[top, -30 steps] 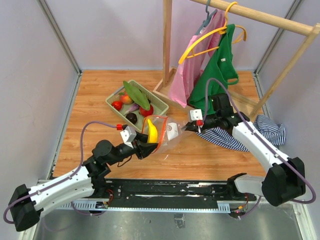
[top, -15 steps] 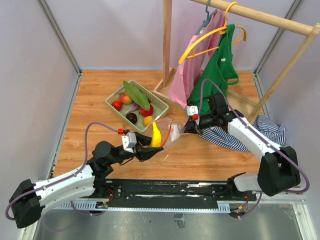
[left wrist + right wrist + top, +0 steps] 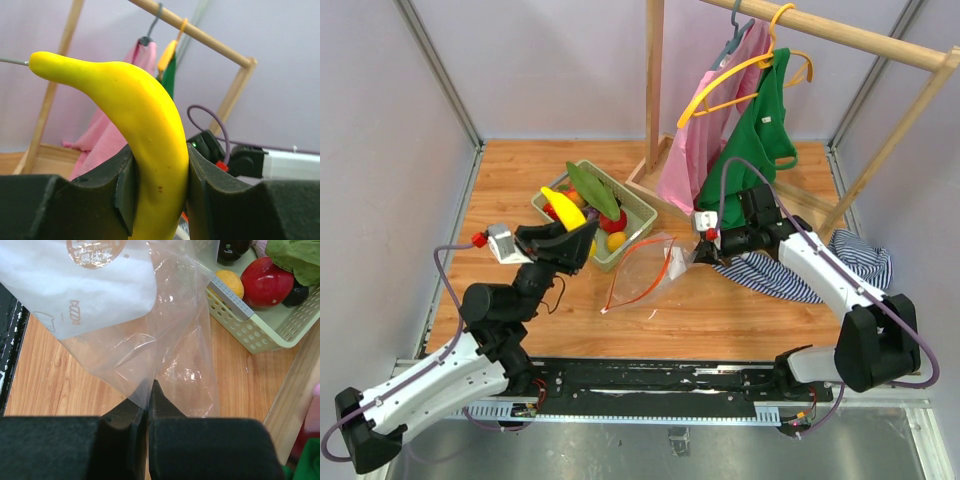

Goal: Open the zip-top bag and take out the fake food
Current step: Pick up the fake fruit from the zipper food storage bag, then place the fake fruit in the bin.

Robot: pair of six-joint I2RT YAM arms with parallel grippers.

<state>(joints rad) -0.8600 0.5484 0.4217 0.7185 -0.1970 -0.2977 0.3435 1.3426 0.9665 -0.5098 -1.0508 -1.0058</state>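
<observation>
One banana [image 3: 563, 207] in the left pincer [image 3: 578, 238] lies diagonal, tip toward far-left.

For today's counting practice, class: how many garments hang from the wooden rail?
2: a pink garment on the left, and a green garment beside it on the right, partly overlapping it. Another could hang hidden behind them.

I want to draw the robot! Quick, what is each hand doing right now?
Left gripper: closed on the glossy yellow plastic banana.
Right gripper: shut, pinching the clear crinkly plastic zip-top bag.
</observation>
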